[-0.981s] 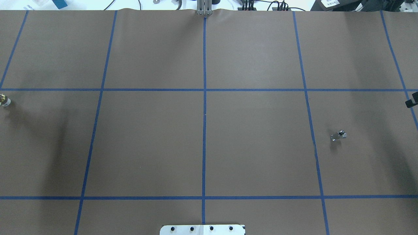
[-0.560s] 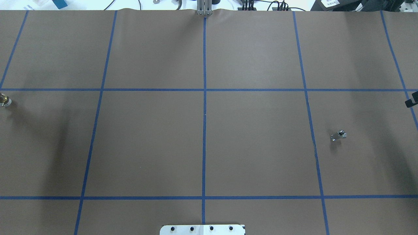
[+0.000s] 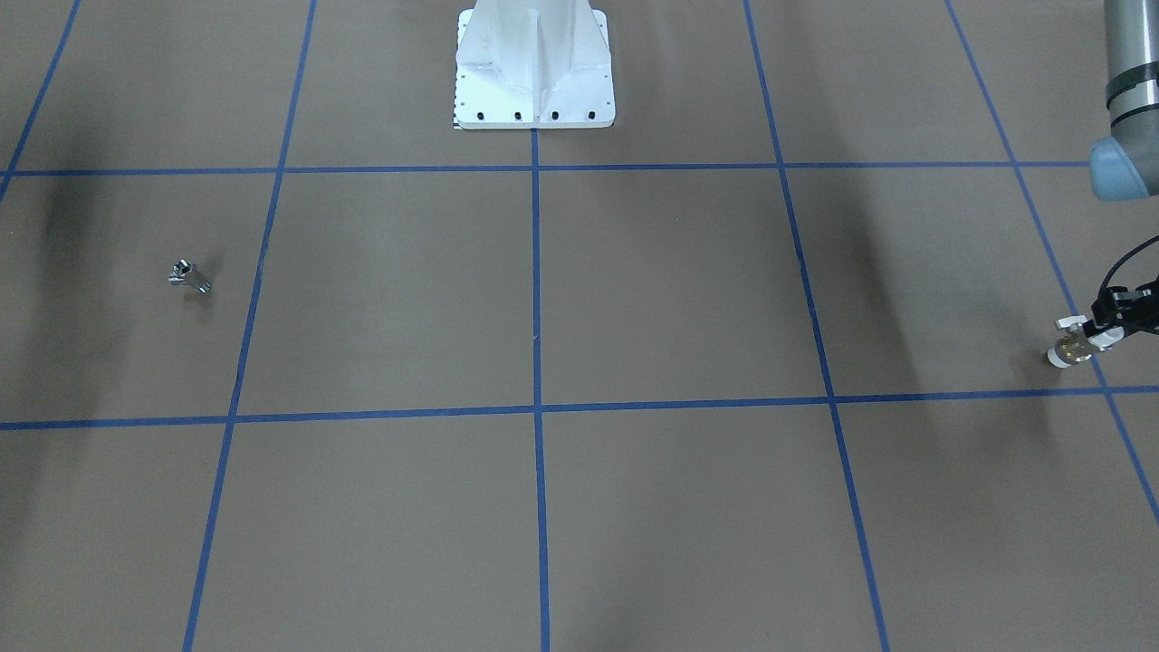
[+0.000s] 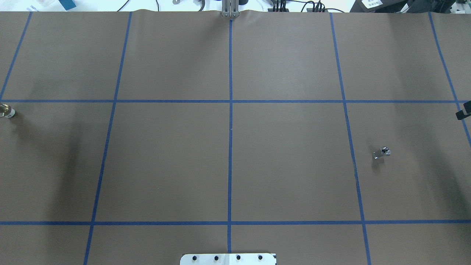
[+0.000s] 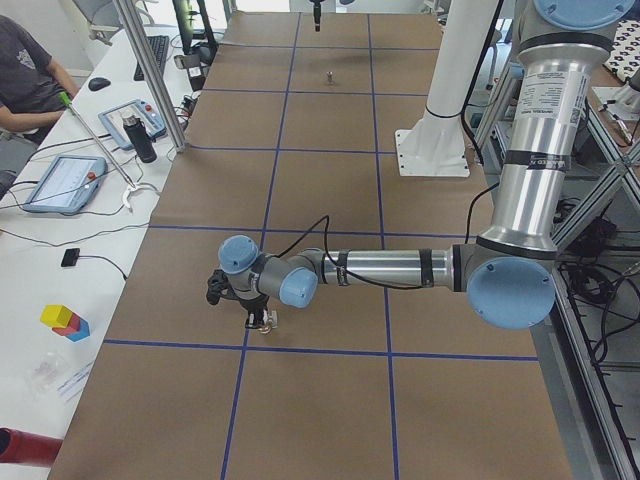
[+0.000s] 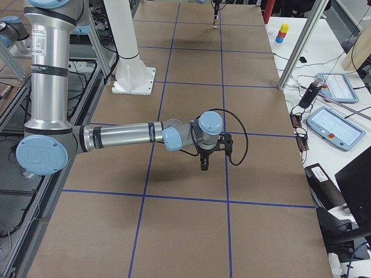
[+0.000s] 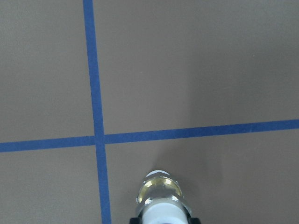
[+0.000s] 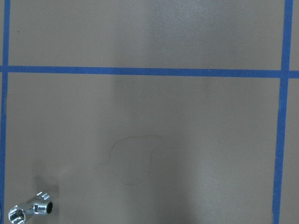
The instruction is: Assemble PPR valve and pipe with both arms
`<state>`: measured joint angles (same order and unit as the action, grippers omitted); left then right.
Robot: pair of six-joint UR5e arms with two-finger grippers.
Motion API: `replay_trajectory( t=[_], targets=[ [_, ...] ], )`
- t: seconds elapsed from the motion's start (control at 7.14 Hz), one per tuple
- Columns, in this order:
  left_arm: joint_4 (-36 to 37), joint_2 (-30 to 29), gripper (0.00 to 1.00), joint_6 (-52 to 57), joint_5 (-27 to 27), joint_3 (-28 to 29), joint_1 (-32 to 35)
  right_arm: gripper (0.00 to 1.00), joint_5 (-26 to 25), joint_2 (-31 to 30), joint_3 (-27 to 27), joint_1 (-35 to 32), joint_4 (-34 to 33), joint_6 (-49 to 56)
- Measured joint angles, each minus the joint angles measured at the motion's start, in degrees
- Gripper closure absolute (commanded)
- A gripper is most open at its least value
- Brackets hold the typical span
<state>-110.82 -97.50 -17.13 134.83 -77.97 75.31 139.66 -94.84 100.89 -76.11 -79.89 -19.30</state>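
The PPR valve, white ends with a brass middle, is at the table's far left edge, held in my left gripper, which is shut on its white end. The left wrist view shows the valve just above the brown paper near a tape crossing. The pipe, a small shiny silver fitting, lies loose on the right side and shows low left in the right wrist view. My right gripper hangs at the right edge, beyond the pipe; its fingers are mostly cut off, so I cannot tell its state.
Blue tape lines divide the brown paper table into squares. The white pedestal base stands at the middle of the robot's edge. A side desk holds tablets and a bottle, and a seated person is beside it.
The valve in my left gripper has shifted slightly farther away and a little inward. The right gripper's visible tip has barely moved. The pipe has not moved.
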Motion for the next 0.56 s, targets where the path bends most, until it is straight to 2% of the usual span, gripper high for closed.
replay_trajectory(
  t=[0.28,0.56],
  targets=[
    [3.5,-1.0,1.0,-2.0,1.5,-4.8,1.2,0.0,0.0,0.0,0.0,0.0,0.0,0.0],
    [8.4,-2.6,1.0,-11.1,1.6,-15.4,-0.3,0.0,0.0,0.1,0.1,0.0,0.0,0.0]
  ],
)
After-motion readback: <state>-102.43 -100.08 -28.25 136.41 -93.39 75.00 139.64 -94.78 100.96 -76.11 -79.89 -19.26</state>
